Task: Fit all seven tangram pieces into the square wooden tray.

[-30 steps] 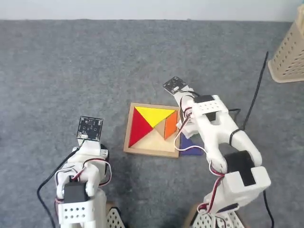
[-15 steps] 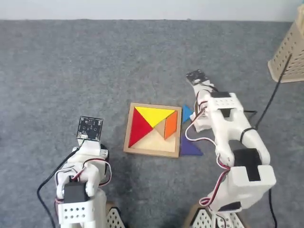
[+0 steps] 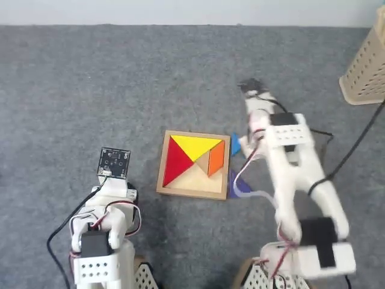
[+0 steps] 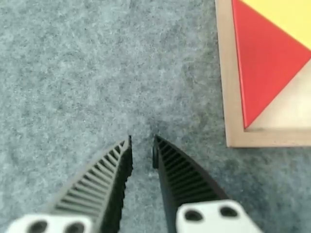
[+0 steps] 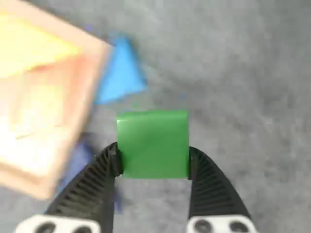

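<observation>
**Right end effector** (image 5: 153, 156) clamped across two opposite edges of the flat green square wooden piece (image 5: 152, 144), over the grey felt-covered table (image 3: 90, 78), apart from the square wooden tray (image 3: 191, 193). The edge-to-edge grip keeps the broad face level, presumably so the piece can drop flat into the recess. A square has no long axis, and its free edges run crosswise to the fingers. The tray holds a yellow triangle (image 3: 195, 146), a red triangle (image 3: 174, 164) and an orange piece (image 3: 216, 161). A small blue triangle (image 5: 120, 77) and a purple piece (image 3: 236, 182) lie just outside. **Left end effector** (image 4: 142, 141) sits near a tray corner, narrowly parted, holding nothing.
</observation>
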